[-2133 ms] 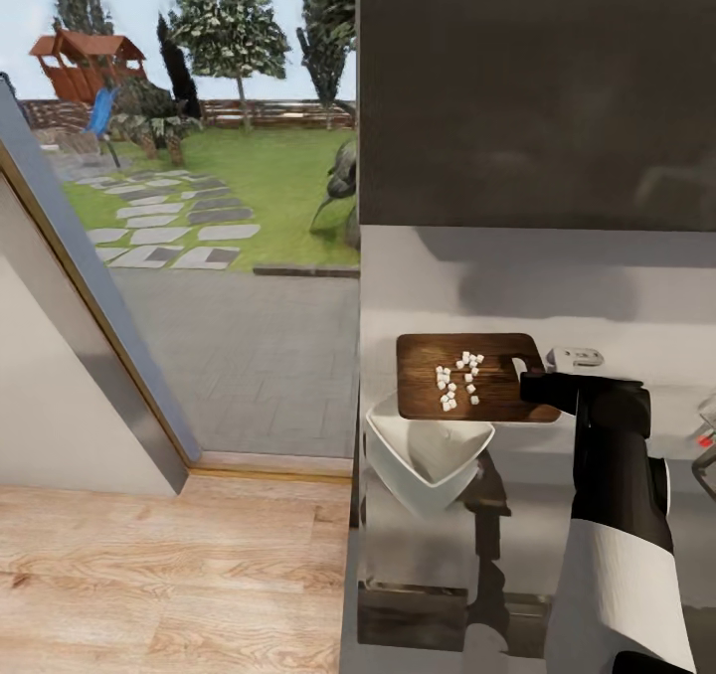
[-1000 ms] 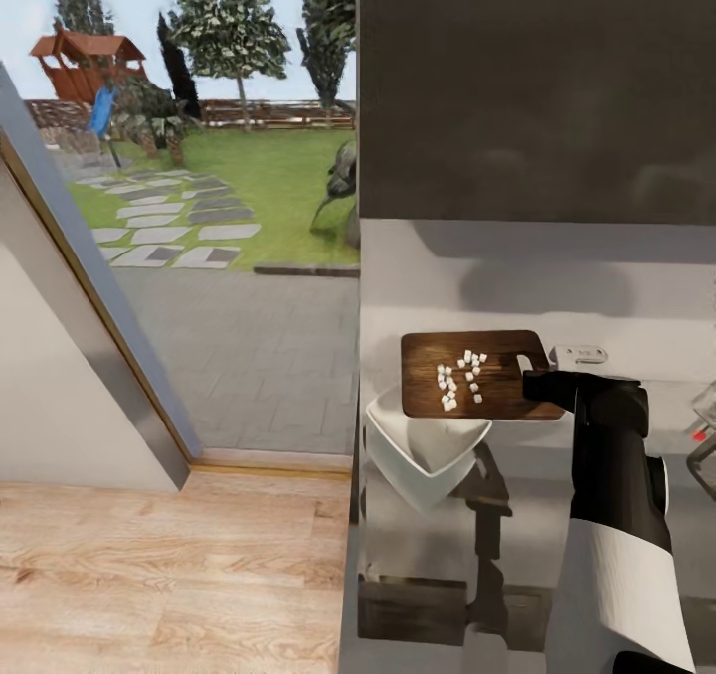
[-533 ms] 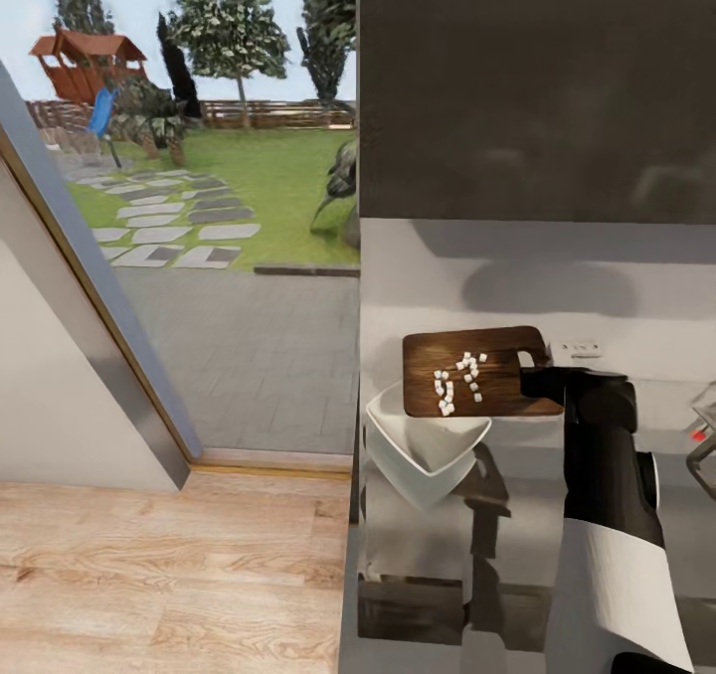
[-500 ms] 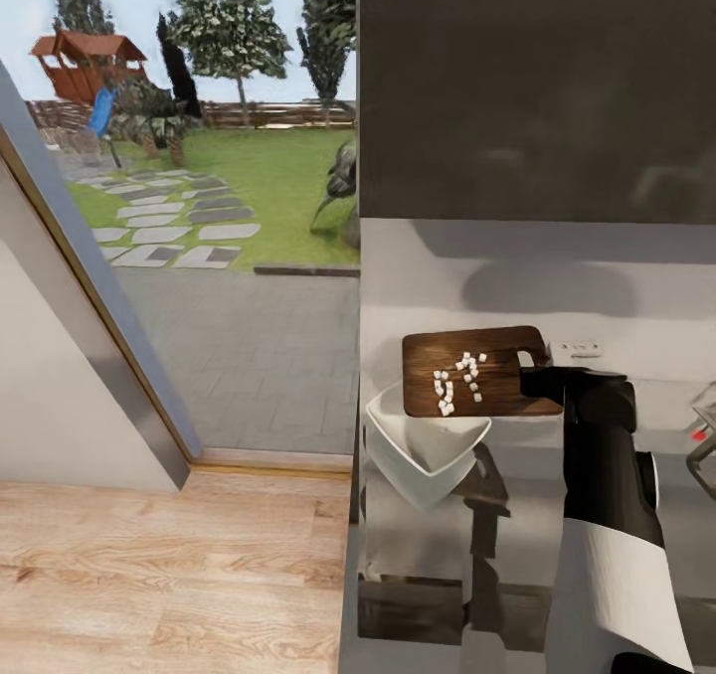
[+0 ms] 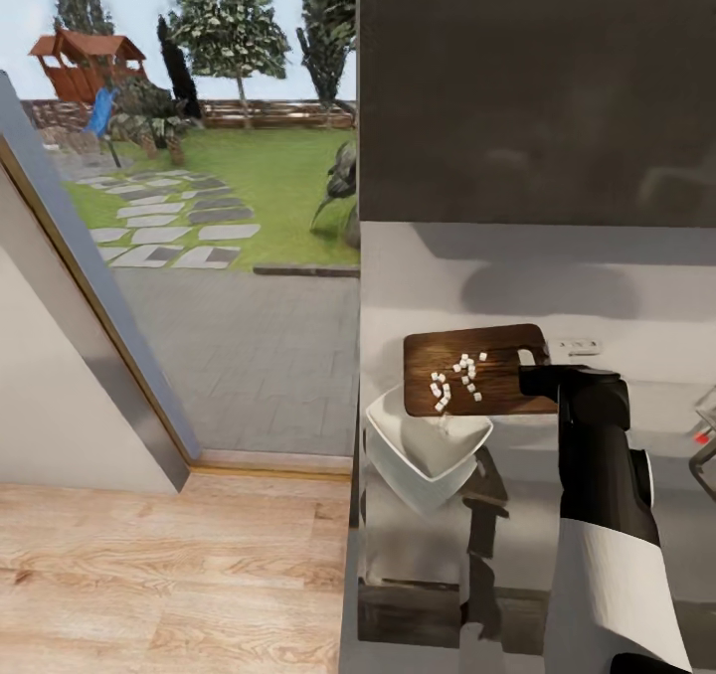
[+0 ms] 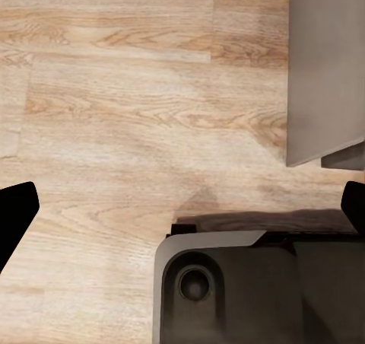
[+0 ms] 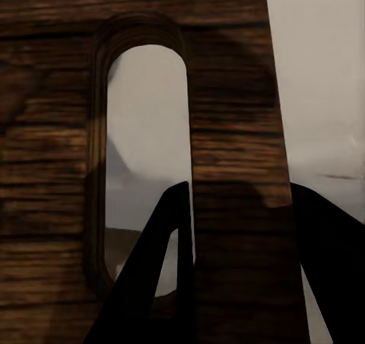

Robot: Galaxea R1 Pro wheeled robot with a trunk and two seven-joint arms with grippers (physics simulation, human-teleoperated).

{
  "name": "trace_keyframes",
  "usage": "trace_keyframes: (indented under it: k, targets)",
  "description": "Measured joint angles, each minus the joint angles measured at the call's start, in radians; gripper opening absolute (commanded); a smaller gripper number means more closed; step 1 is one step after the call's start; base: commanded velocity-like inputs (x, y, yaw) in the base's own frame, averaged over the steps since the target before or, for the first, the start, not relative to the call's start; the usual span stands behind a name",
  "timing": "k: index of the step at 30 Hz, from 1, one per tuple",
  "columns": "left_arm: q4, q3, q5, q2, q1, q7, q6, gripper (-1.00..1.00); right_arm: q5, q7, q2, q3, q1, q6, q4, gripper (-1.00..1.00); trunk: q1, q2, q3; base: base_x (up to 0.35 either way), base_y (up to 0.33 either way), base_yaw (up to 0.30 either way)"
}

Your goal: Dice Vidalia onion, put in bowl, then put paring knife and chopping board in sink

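Observation:
My right gripper (image 5: 533,380) is shut on the handle end of the dark wooden chopping board (image 5: 497,356), which it holds in the air above the countertop (image 5: 517,535). In the right wrist view the fingers (image 7: 156,283) clamp the strip of wood beside the handle hole (image 7: 144,154). Small white diced onion pieces (image 5: 452,377) lie on the board near its lower edge, which hangs over the white bowl (image 5: 418,447). My left gripper (image 6: 182,211) is open, down by the robot's base (image 6: 251,291) over the floor. The paring knife and the sink are out of view.
The countertop ends at its left edge (image 5: 358,475) just beside the bowl. Past it are wooden floor (image 5: 169,575) and a glass door to a garden. A dark wall cabinet (image 5: 537,87) hangs above the counter. A red-knobbed faucet part (image 5: 704,439) shows at the far right.
The board has shifted slightly right and lifted toward the wall, tipping toward the bowl. The diced pieces have barely moved on the board.

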Motion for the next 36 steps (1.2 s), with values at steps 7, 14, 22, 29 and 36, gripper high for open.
trace_keyframes:
  k: [7,14,22,29,36]
  targets:
    - [-0.001,0.000,0.000,0.000,0.000,0.000,0.000,1.00,0.000,0.000,0.001,0.002,0.000,0.000,0.000,-1.00,0.000,0.000,0.000,0.004,0.000,0.000]
    - [-0.001,0.000,0.000,0.000,0.000,0.000,-0.001,1.00,0.000,-0.002,0.002,0.003,0.000,0.000,0.000,-1.00,0.000,0.000,0.000,0.000,0.000,0.000]
    - [-0.002,0.000,0.000,0.000,0.000,0.000,-0.001,1.00,0.001,-0.008,0.003,0.004,0.000,0.000,0.000,-1.00,0.000,0.000,0.000,0.000,0.000,0.000]
    - [-0.002,0.000,0.000,0.000,0.000,0.000,-0.001,1.00,-0.002,-0.044,0.004,0.004,0.000,-0.004,0.000,-1.00,0.000,0.000,0.000,0.000,0.000,0.000]
    - [-0.002,0.000,0.000,0.000,0.000,0.000,-0.001,1.00,-0.001,-0.049,0.003,0.004,0.000,-0.006,0.000,-1.00,0.000,0.000,0.000,0.000,0.000,0.000]
